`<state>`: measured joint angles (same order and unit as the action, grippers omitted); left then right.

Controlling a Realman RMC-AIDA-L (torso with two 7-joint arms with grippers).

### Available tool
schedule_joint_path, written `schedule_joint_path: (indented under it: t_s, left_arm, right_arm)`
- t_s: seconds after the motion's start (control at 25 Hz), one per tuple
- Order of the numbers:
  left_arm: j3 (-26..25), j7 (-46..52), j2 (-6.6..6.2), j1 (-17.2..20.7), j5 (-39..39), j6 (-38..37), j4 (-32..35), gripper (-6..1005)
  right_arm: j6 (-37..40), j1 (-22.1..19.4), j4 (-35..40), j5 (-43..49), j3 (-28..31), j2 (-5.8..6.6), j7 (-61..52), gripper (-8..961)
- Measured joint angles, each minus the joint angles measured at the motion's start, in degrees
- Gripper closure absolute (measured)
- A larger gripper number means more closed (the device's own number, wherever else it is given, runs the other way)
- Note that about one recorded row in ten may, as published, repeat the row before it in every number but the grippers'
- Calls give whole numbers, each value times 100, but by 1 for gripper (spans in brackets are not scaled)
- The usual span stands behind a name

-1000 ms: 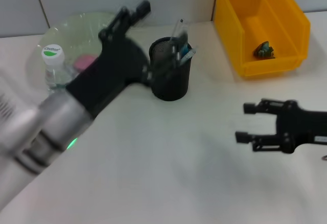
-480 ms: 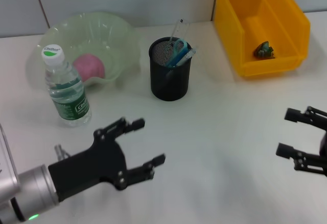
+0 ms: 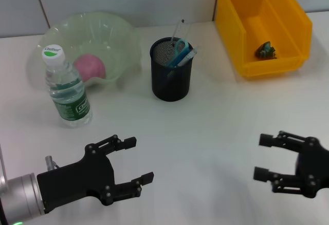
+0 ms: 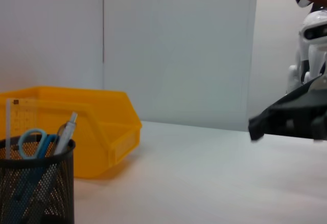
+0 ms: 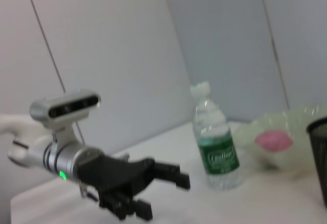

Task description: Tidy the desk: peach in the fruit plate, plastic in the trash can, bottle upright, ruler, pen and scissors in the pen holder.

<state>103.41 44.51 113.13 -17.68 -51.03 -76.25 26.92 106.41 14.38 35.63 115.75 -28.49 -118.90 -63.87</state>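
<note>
The pink peach (image 3: 90, 66) lies in the pale green fruit plate (image 3: 110, 27). Just in front of the plate, the bottle (image 3: 65, 89) stands upright. The black mesh pen holder (image 3: 171, 78) holds the scissors (image 3: 179, 47), the clear ruler (image 3: 181, 29) and the pen (image 3: 188, 54). A crumpled piece of plastic (image 3: 266, 50) rests inside the yellow trash can (image 3: 288, 14). My left gripper (image 3: 138, 159) hovers open and empty at the front left. My right gripper (image 3: 262, 157) is open and empty at the front right. The left wrist view shows the pen holder (image 4: 36, 183) close by.
A white wall runs along the table's back edge behind the plate and trash can. In the right wrist view the bottle (image 5: 214, 147) and the left gripper (image 5: 163, 183) stand before a grey wall.
My left arm has pulled back from the pen holder to the front left of the table. My right gripper swung right, then came back left and nearer the front edge.
</note>
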Motion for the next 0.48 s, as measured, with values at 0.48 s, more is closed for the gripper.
schedule_joint_path:
  t_s: [0.48]
  left_arm:
    - [-200,-12,-3,-17,-57,-61,-15,173]
  right_arm:
    - [-327,204,-150,144,10,-28,-14,129]
